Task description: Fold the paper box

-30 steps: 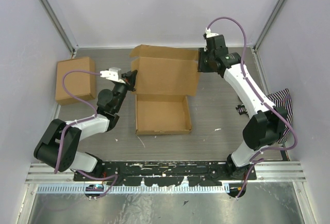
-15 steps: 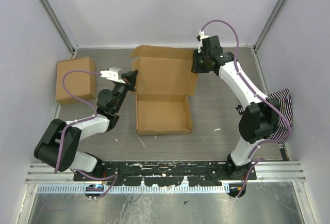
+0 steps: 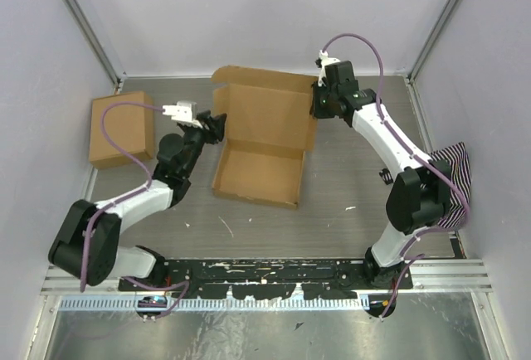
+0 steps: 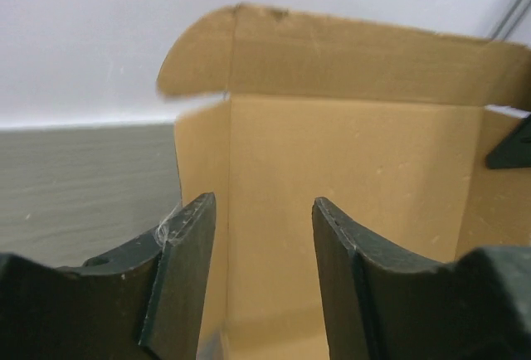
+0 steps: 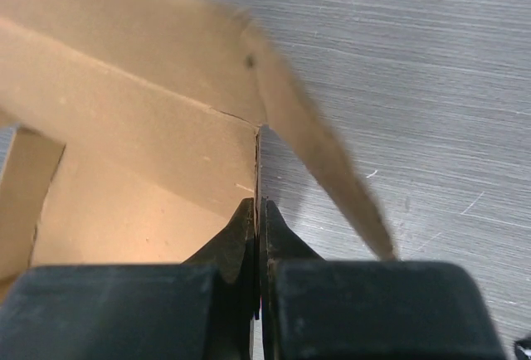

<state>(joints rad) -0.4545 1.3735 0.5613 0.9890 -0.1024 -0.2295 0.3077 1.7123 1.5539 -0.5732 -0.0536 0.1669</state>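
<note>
The paper box [image 3: 257, 173] lies mid-table as a shallow brown tray, its lid panel [image 3: 270, 115] standing up at the far side with a flap along the top. My left gripper [image 3: 217, 124] is open just left of the lid's left edge, not touching it. In the left wrist view the gripper [image 4: 261, 211] has only air between its fingers [image 4: 184, 269], and the lid's inner face [image 4: 348, 169] lies beyond. My right gripper [image 3: 315, 108] is shut on the lid's right edge. The right wrist view shows the gripper [image 5: 258, 206] pinching the thin cardboard edge, beside a side flap [image 5: 315, 136].
A ready-made brown cardboard box [image 3: 122, 128] sits at the far left of the table. A striped cloth [image 3: 452, 169] hangs at the right edge. Grey walls with metal posts close in the back and both sides.
My left gripper has opened and let go of the lid's left edge. My right gripper has closed on the lid's right edge. The box has shifted and turned slightly, its tray swinging left.
</note>
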